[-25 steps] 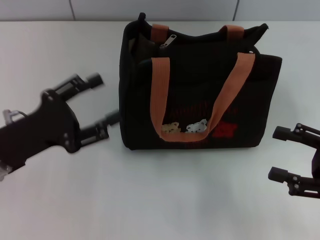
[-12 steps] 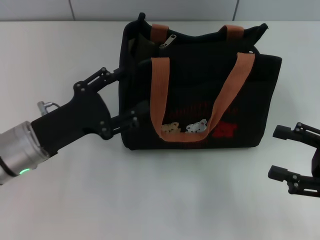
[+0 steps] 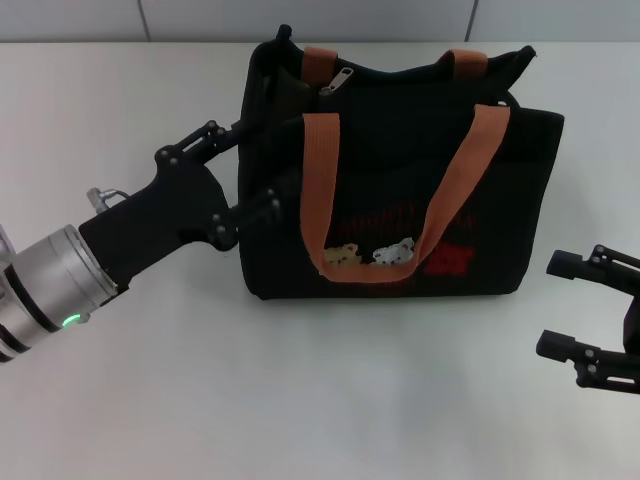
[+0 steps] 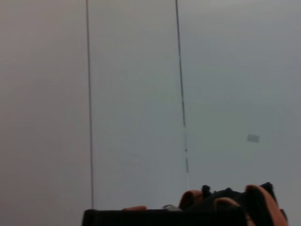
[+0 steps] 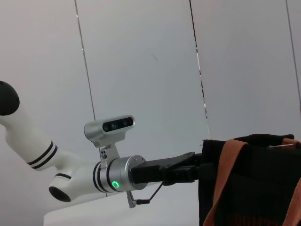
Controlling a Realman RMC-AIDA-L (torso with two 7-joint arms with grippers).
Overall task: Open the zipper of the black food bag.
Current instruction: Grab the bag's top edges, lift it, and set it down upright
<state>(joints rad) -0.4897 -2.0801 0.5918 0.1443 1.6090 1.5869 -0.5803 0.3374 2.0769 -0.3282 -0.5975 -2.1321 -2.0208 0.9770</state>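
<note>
The black food bag (image 3: 400, 190) stands upright on the white table, its front orange-brown handle hanging down and its bear patches facing me. The zipper runs along its top, and the silver pull tab (image 3: 337, 82) lies near the left end. My left gripper (image 3: 252, 170) is open against the bag's left end, one finger at the upper corner and one lower on the side. The left wrist view shows only the bag's top edge (image 4: 160, 217) and the handles (image 4: 261, 202). My right gripper (image 3: 590, 312) is held open above the table, right of the bag and apart from it.
A grey tiled wall (image 3: 300, 18) runs behind the table's far edge. Bare white tabletop (image 3: 330, 400) lies in front of the bag. In the right wrist view the left arm (image 5: 117, 176) reaches across to the bag (image 5: 254, 183).
My left gripper has swung right and forward from the open table until its fingers reached the bag's left end. The right gripper and the bag have stayed still.
</note>
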